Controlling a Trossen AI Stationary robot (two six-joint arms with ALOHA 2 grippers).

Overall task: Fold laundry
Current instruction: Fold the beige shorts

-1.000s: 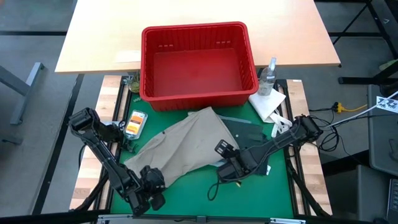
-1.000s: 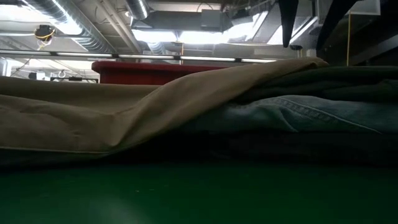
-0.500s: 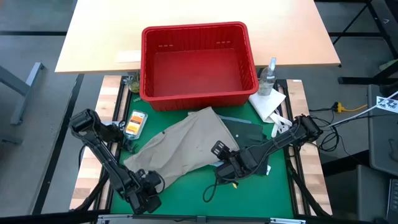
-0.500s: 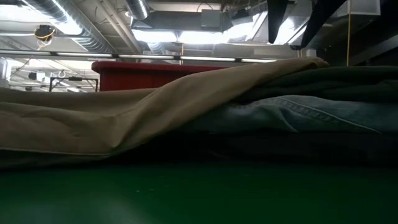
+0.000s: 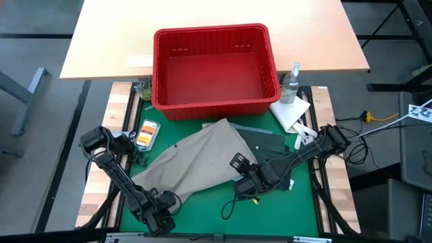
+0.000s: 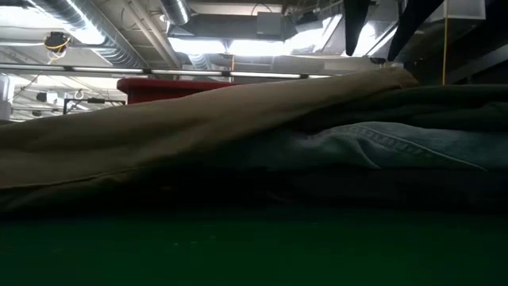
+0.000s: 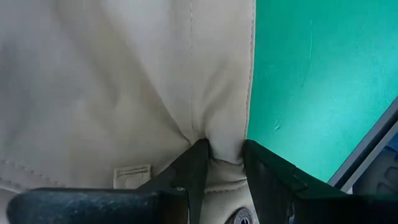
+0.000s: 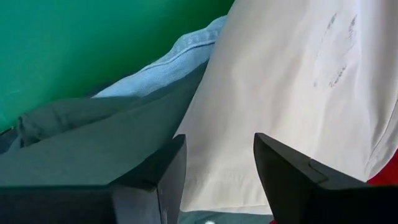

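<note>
Folding is looking barely begun, judging by how the garments are lying. The beige khaki piece (image 5: 196, 160) is sprawling diagonally across the green table (image 5: 270, 206), unfolded, its far end reaching toward the red basket (image 5: 214, 67) and its near end trailing to the table's left front corner. It is lying over the other laundry: the dark olive green piece (image 5: 264, 142) is showing beside it on the right, and in the right wrist view the light blue denim (image 8: 163, 65) is peeking out from under both. From the low view the pieces are sitting in a loose stack, khaki on top, with what may be the dark navy jeans (image 6: 381, 187) at the bottom.

The left gripper (image 7: 219, 152) is sitting at the front left corner, its fingers (image 7: 194, 163) pinching a bunched edge of the khaki piece near a seam. The right gripper (image 5: 241, 170) is hovering over the right edge of the khaki cloth near the table's middle, its fingers (image 8: 283, 168) standing apart with nothing between them.

No garment is lying neatly folded yet, so every piece appears left to do. The basket is sitting empty.
</note>
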